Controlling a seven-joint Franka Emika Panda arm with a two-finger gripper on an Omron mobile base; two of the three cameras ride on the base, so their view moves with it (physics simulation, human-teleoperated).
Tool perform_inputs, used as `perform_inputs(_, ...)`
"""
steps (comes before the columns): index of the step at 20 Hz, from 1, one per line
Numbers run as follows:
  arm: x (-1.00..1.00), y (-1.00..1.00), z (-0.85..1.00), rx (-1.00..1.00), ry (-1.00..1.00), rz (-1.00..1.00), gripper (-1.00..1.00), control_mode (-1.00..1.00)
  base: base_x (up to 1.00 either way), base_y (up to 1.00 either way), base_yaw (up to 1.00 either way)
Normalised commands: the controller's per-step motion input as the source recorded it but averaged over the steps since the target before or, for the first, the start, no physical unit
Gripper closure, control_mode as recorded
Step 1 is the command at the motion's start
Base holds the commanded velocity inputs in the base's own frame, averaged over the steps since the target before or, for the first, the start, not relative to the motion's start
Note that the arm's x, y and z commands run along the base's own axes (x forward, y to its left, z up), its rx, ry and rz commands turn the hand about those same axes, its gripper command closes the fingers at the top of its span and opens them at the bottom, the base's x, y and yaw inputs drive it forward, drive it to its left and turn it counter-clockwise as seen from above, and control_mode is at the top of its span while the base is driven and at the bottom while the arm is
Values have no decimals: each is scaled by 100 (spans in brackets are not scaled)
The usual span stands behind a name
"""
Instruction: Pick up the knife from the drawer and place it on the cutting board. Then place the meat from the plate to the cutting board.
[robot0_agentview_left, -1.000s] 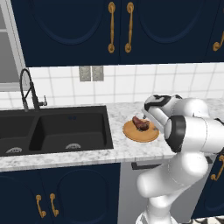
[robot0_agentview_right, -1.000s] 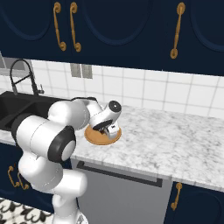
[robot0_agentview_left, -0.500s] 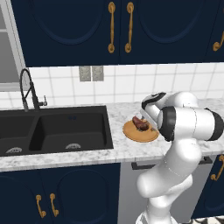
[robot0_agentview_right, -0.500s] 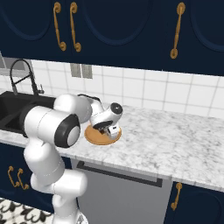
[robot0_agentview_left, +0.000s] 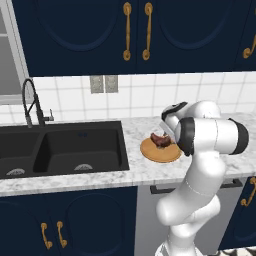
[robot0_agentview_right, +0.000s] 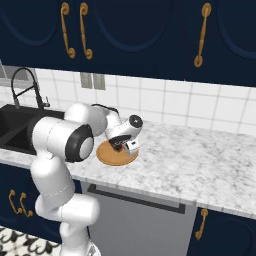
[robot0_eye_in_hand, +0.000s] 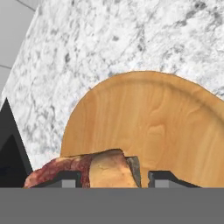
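Meat step: I have hand (robot0_eye_in_hand: 107, 178) low over plate (robot0_eye_in_hand: 166, 122), fingers straddling meat (robot0_eye_in_hand: 94, 170), grip unconfirmed. Next: close firmly, lift straight up.

A rendered home kitchen; a black double sink (robot0_agentview_left: 60, 150) with a curved black faucet (robot0_agentview_left: 31, 102) is set into a marble countertop (robot0_agentview_right: 200, 165); navy cabinets (robot0_agentview_left: 100, 35) with brass handles (robot0_agentview_left: 127, 30) hang above a white tiled wall (robot0_agentview_right: 165, 100); a grey dishwasher front (robot0_agentview_right: 140, 220) sits below.
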Motion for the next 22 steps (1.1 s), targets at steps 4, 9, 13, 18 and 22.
perform_inputs(4,-26,25,-9,0,0,3,100,-100,0,0,0)
perform_inputs(9,-33,30,-11,0,0,8,100,-100,0,0,0)
perform_inputs(13,-52,18,62,0,-2,8,100,-100,0,0,0)
perform_inputs(18,-80,29,100,0,-2,12,100,-100,0,0,0)
perform_inputs(22,-80,31,100,0,-7,15,100,-100,0,0,0)
